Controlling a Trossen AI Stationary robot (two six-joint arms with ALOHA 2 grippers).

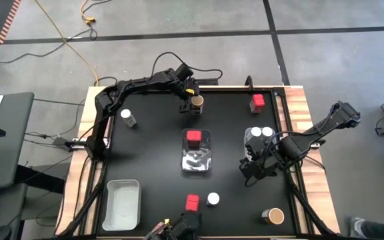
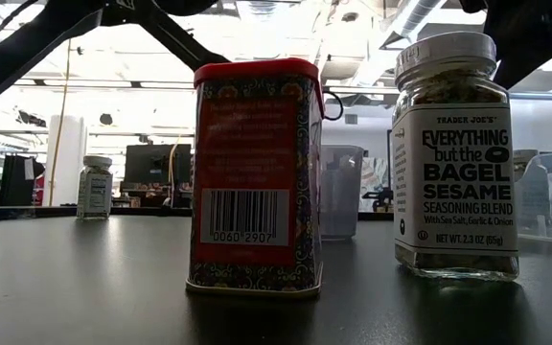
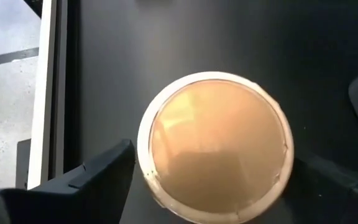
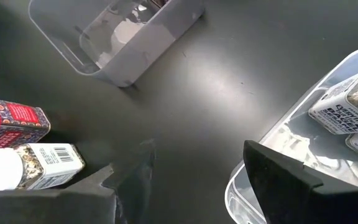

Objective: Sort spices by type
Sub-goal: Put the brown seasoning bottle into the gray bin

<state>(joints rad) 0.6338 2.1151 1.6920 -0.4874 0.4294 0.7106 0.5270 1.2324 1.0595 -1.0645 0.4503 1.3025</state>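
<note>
left arm stretched along the far edge of the bench (image 1: 152,133), elbow bent at the left corner, wrist tipped down. left jaws (image 1: 191,101) spread on either side of a tan-lidded jar (image 1: 197,102); in the wrist view its round lid (image 3: 215,146) fills the gap, one finger (image 3: 107,168) just beside the rim, contact not clear.

right arm comes in from the right edge, folded low. right jaws (image 1: 253,167) spread and empty, hovering near the right clear bin (image 1: 251,137), which holds two white-lidded jars (image 1: 262,133).

middle bin (image 1: 197,160) holds a red square tin (image 1: 193,137). another red tin (image 1: 258,101) stands at the far right, a third (image 1: 192,202) at the near edge just beside a bagel seasoning jar (image 1: 213,199). lone white-lidded jar (image 1: 129,118) at left; second tan-lidded jar (image 1: 273,216) near right corner. left near bin (image 1: 122,203) too.
</note>
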